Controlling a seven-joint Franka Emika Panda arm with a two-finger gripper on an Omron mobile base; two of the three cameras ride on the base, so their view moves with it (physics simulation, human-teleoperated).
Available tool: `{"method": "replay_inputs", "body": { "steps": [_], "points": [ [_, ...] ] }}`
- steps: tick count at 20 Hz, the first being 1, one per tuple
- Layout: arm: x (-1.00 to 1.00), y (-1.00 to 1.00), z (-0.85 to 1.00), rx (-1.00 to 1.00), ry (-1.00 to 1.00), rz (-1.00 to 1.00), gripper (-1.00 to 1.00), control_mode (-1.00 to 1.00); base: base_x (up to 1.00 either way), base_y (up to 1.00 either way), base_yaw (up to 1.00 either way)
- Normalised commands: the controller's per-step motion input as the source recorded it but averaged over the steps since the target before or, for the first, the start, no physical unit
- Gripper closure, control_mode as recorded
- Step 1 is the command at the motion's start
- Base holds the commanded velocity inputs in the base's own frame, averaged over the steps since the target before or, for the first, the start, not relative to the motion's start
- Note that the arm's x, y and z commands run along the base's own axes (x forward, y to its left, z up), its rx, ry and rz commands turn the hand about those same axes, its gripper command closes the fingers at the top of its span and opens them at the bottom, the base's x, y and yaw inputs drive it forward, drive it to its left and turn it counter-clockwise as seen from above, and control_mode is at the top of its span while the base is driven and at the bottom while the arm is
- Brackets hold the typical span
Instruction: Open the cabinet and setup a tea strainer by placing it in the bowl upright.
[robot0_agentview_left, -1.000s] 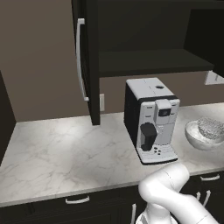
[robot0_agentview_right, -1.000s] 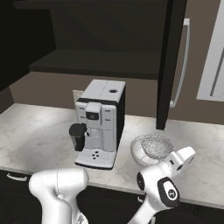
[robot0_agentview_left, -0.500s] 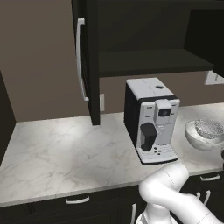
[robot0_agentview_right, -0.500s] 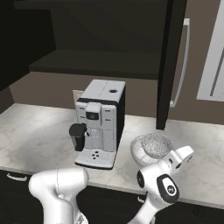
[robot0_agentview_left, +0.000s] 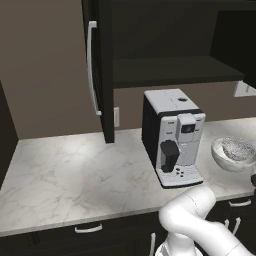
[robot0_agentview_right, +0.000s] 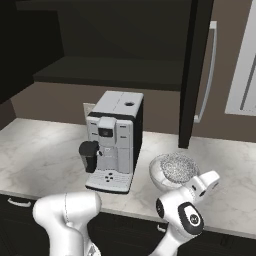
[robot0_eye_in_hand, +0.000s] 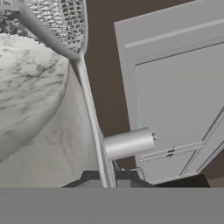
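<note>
Up close at the hand, gripper (robot0_eye_in_hand: 106, 177) clamped on tea strainer (robot0_eye_in_hand: 89, 113) handle, base views show basket inside bowl (robot0_agentview_right: 159, 175)

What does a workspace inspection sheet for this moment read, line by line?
Surface: white marbled counter, over black drawers.
Job's things: cabinet door stands open, shelf bare where visible; tea strainer has its mesh basket in the bowl, handle reaching out over the rim.
Clutter: coffee machine beside the bowl, apart from it.
Grippers: gripper shut on the tea strainer's handle end, beside the bowl.
Cables: nothing seen.
Surroundings: brown wall, wall outlet behind the door, pale panelled window at the right.
</note>
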Motion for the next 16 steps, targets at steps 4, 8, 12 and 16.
{"method": "replay_inputs", "body": {
  "steps": [4,8,12,16],
  "points": [
    [0.00,0.12,-0.11,-0.01,0.00,0.00,1.00,-1.00,0.00,0.00,0.00],
    [0.00,0.20,-0.06,-0.03,-0.03,0.00,1.00,-1.00,0.00,0.00,0.00],
    [0.00,0.24,-0.05,-0.06,-0.10,0.00,1.00,-1.00,0.00,0.00,0.00],
    [0.00,0.25,-0.02,-0.09,-0.15,0.00,1.00,-1.00,0.00,0.00,0.00]
  ]
}}
